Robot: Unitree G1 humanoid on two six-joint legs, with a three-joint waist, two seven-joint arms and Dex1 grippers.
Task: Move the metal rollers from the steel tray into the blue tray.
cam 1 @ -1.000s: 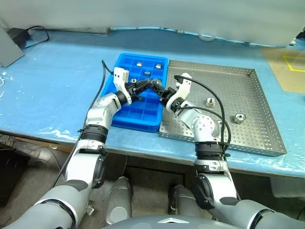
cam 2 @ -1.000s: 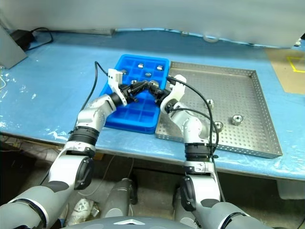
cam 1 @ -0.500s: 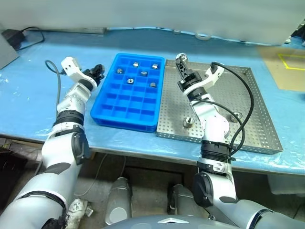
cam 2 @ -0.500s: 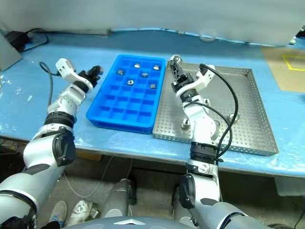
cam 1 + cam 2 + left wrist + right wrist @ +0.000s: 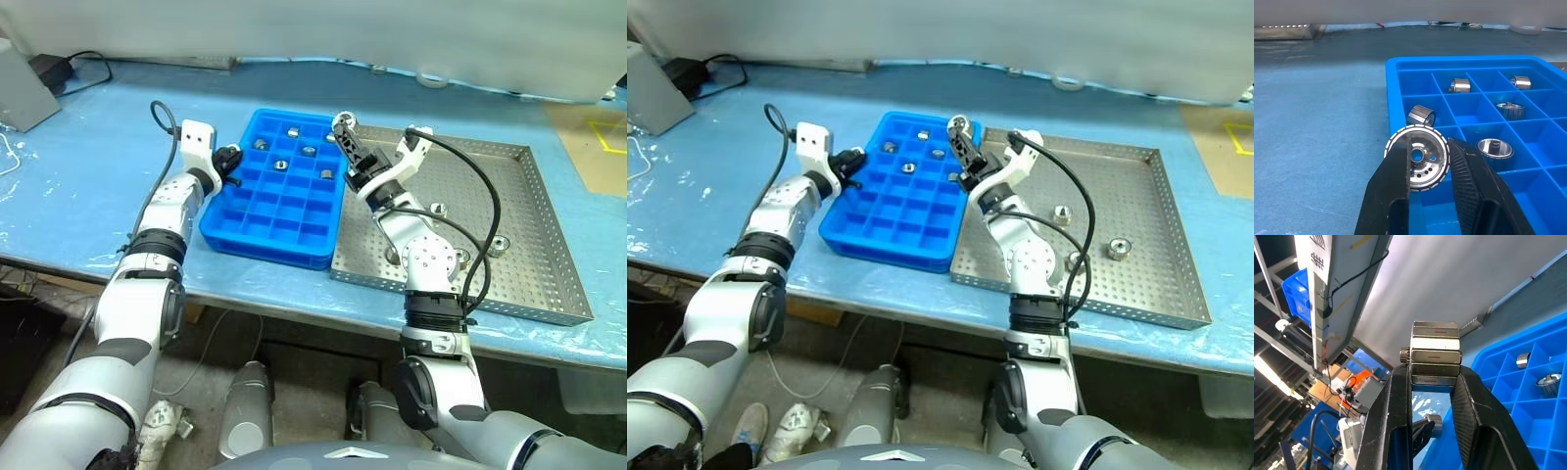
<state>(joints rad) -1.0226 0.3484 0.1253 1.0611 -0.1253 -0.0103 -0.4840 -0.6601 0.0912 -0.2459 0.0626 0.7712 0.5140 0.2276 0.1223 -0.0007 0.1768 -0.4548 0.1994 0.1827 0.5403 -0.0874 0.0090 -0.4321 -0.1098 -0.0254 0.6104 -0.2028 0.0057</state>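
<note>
**Steel and blue trays side by side, one roller in each gripper**

Blue covering lies over the table [image 5: 88,186], the largest thing in the scene. On it rests the steel tray [image 5: 509,225], a wide square of perforated metal with low rims. The blue tray [image 5: 279,211] lies just beside the steel tray, on the robot's left of it, and their long edges are touching or almost touching.

The right gripper [image 5: 345,147] stands raised over the border between the steel tray and the blue tray, pointing upward at a slant. Its fingers [image 5: 1400,416] are closed on a faceted metal roller [image 5: 1434,354], held at the tips. The left gripper [image 5: 227,162] is at the far side of the blue tray from the steel tray, just at its outer rim. Its fingers [image 5: 1396,186] are clamped on a round roller with a toothed rim [image 5: 1417,156].

Four loose rollers [image 5: 438,210] lie on the steel tray, all in the part nearer to the robot. Six rollers [image 5: 310,151] sit in separate compartments of the blue tray, at the end far from the robot.
</note>
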